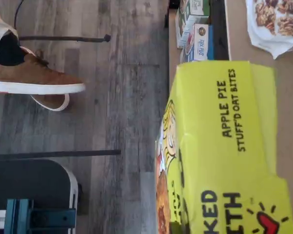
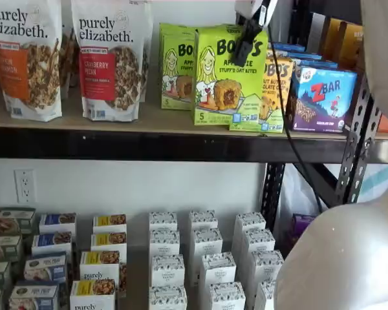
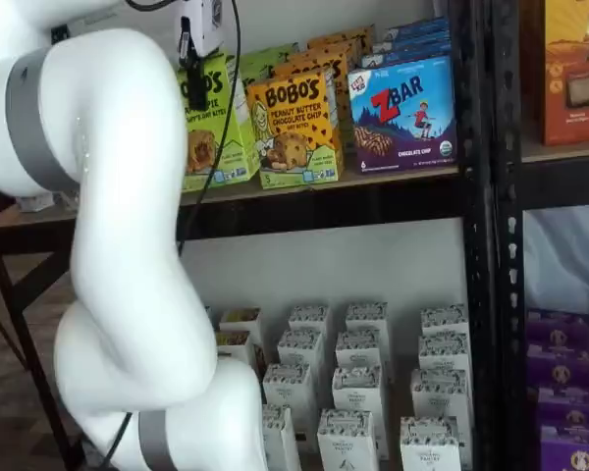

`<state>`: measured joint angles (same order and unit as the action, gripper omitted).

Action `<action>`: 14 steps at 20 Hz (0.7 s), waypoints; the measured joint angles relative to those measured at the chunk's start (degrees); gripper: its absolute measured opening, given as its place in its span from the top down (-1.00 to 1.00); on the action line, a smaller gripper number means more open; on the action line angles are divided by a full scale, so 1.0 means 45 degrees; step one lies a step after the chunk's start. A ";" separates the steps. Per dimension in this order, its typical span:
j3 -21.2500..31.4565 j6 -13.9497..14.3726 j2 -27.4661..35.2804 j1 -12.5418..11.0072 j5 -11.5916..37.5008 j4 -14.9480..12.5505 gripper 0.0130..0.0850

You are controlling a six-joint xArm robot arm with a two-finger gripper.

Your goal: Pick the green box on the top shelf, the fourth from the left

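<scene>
The green box [image 1: 224, 146], filling the wrist view, is sitting forward on the top shelf [image 2: 181, 145] with the gripper [image 2: 246, 45] at its front top edge, risking toppling the neighbouring yellow-orange box [image 2: 275, 90].

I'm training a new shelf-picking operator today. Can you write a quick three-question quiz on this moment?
1. True or false: the gripper is closed on the green box.
2. Which box stands right beside the green box on the top shelf, toward the blue box? A) red box B) yellow-orange box C) white box
3. Fill in: the green box's flavour reads "Apple ___".

Key: 1 false; 2 B; 3 Pie.
</scene>
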<state>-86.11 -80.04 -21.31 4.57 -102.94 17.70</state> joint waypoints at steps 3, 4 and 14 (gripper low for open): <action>0.0262 -0.0184 -0.0328 -0.0174 -0.0102 -0.0111 0.56; 0.0327 -0.0228 -0.0408 -0.0215 -0.0127 -0.0130 0.56; 0.0841 -0.0517 -0.0941 -0.0464 -0.0254 -0.0315 0.56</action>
